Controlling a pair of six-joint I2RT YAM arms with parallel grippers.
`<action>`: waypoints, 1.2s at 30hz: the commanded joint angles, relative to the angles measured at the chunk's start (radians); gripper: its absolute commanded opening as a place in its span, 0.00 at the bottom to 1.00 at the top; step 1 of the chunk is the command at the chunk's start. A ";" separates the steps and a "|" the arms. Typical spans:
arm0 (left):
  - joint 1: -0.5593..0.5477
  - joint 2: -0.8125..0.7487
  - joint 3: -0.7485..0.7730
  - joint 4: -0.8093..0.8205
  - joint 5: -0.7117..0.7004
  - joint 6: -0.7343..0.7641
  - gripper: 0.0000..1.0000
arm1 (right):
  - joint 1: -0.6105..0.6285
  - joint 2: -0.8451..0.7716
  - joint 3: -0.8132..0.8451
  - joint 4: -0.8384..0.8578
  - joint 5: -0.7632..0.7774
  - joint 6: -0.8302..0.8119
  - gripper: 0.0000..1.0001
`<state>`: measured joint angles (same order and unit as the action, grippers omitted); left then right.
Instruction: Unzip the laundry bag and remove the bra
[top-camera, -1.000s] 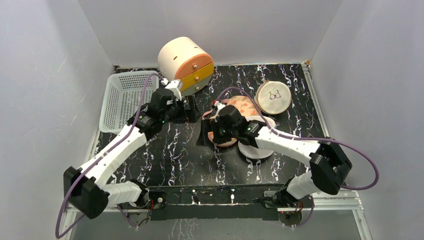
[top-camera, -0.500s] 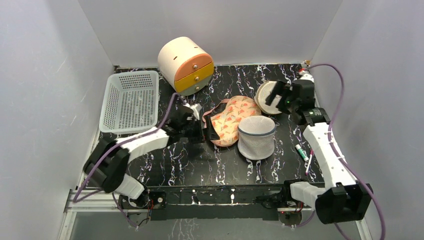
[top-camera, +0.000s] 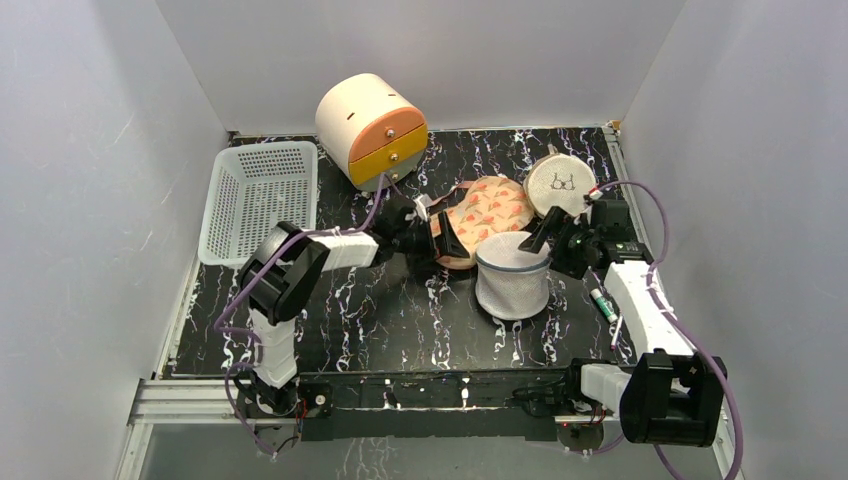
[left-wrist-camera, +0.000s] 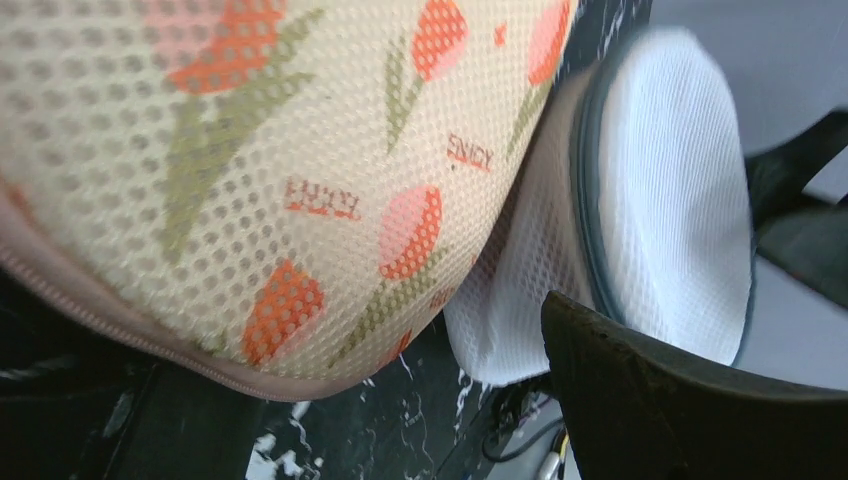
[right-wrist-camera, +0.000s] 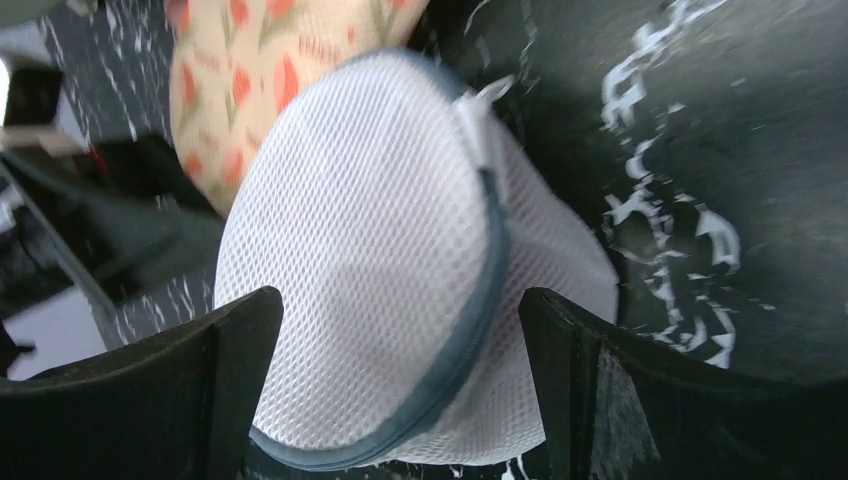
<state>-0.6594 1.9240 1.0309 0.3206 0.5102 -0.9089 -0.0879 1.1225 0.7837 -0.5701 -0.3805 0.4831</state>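
Note:
The laundry bag (top-camera: 512, 282) is a white mesh cylinder with a blue-grey band, standing upright mid-table. Its zip band looks closed, with a white pull tab (right-wrist-camera: 482, 112) on the rim. The bra is not visible. My right gripper (top-camera: 543, 238) is open at the bag's upper right. In the right wrist view (right-wrist-camera: 400, 400) its fingers straddle the bag's rim (right-wrist-camera: 470, 330) without touching. My left gripper (top-camera: 432, 241) is open at the left edge of a floral beige mesh piece (top-camera: 485, 212), close to the bag. Only one finger (left-wrist-camera: 690, 400) shows clearly in the left wrist view, below the piece (left-wrist-camera: 260, 170).
A flat beige round pouch with a bra icon (top-camera: 560, 184) lies at the back right. A white perforated basket (top-camera: 258, 200) stands at the left. A cream drum with orange and yellow drawers (top-camera: 372, 130) is at the back. A pen (top-camera: 603, 303) lies right of the bag.
My right gripper came from the floral piece across to the bag's rim. My left gripper reached right to the floral piece, which shifted a little toward the back right.

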 joint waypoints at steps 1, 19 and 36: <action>0.107 0.020 0.101 -0.056 -0.004 0.050 0.98 | 0.135 -0.025 -0.043 0.118 -0.101 0.057 0.89; 0.187 -0.606 0.024 -0.639 -0.390 0.446 0.98 | 0.588 0.022 -0.133 0.605 -0.158 0.308 0.98; 0.069 -0.574 0.035 -0.578 -0.231 0.358 0.98 | 0.336 -0.069 -0.069 0.245 -0.125 0.078 0.98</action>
<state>-0.5537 1.3735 1.0649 -0.2481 0.3161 -0.5320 0.2348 1.0428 0.7170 -0.3286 -0.4244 0.5934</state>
